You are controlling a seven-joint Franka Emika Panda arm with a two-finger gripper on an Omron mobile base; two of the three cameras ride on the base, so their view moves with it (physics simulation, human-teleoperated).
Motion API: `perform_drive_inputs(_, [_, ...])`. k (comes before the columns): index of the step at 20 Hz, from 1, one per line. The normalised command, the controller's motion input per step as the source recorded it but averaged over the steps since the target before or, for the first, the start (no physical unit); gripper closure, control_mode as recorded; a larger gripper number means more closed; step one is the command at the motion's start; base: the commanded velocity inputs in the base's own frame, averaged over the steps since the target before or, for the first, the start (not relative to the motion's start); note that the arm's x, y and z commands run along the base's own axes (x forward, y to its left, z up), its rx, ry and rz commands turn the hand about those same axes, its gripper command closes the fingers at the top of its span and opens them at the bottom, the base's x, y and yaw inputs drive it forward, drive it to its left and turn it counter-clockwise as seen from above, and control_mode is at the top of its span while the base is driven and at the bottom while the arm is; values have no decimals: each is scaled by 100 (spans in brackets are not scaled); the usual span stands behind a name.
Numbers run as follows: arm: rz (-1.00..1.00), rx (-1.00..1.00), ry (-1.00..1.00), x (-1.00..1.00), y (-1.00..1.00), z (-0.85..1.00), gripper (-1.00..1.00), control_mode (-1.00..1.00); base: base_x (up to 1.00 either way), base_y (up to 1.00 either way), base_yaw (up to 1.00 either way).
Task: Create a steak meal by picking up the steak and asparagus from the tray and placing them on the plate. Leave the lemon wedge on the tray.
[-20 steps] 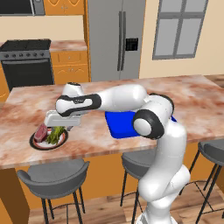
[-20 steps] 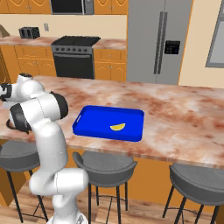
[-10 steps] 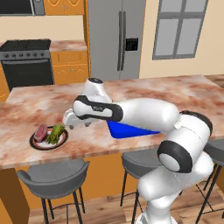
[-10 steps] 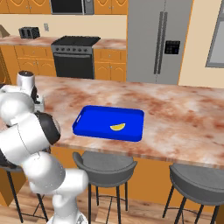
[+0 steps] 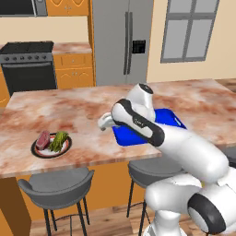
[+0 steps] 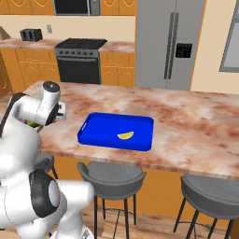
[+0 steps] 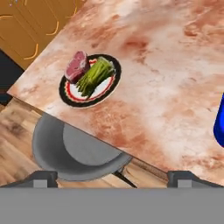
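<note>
Hand view: claw [image 7: 112, 177] wide, empty, over marble counter [image 7: 175, 78]; grey stool [image 7: 74, 153] below; orange cabinet behind

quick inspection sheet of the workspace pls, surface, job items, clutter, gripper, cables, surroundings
surface: marbled pink-brown island counter, bare between plate and tray
steak: on the plate, at one side
asparagus: on the plate beside the steak, lying across the centre
tray: blue, on the counter apart from the plate
lemon wedge: alone on the tray
clutter: nothing seen
gripper: open, empty, above the counter between plate and tray
cables: nothing seen
surroundings: grey stools under the counter edge; stove and fridge along the back wall
</note>
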Motion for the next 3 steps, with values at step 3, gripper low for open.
perform_drive_inputs(3, [7, 18, -25, -18, -96, 37, -100, -100, 0, 0, 0])
